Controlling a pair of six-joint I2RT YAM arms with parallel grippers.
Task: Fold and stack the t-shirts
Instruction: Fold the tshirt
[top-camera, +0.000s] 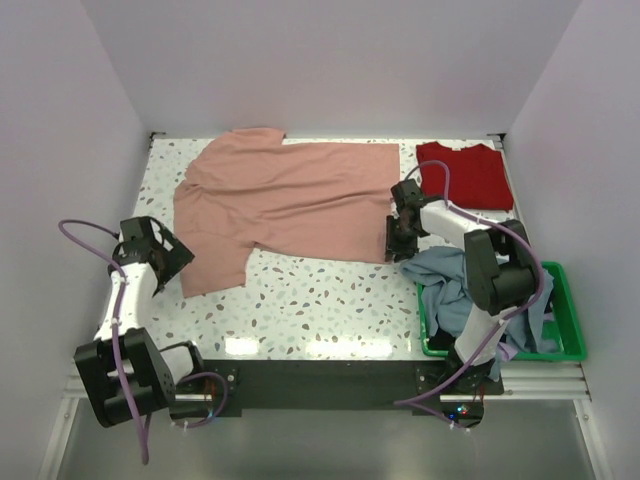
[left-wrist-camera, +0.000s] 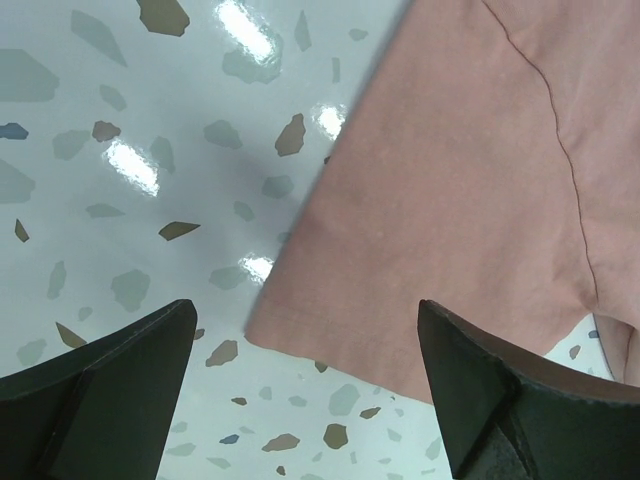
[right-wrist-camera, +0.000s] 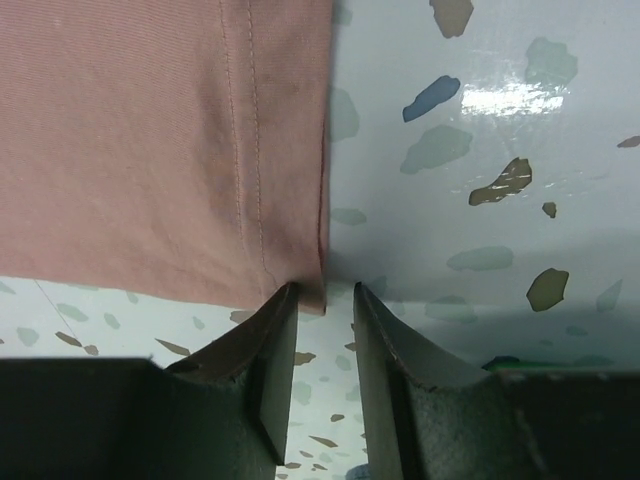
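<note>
The speckled tabletop (top-camera: 300, 300) carries 1 salmon-pink t-shirt (top-camera: 290, 205), spread flat across its far half. At the near right, a green basket (top-camera: 570, 310) holds a crumpled blue-grey t-shirt (top-camera: 445, 270) that spills over its left rim. A deep red t-shirt (top-camera: 465, 175) lies folded in the far right corner. The left jaws stand wide above the pink shirt's near left corner. The right jaws, narrowly parted, sit at its near right hem corner.
</note>
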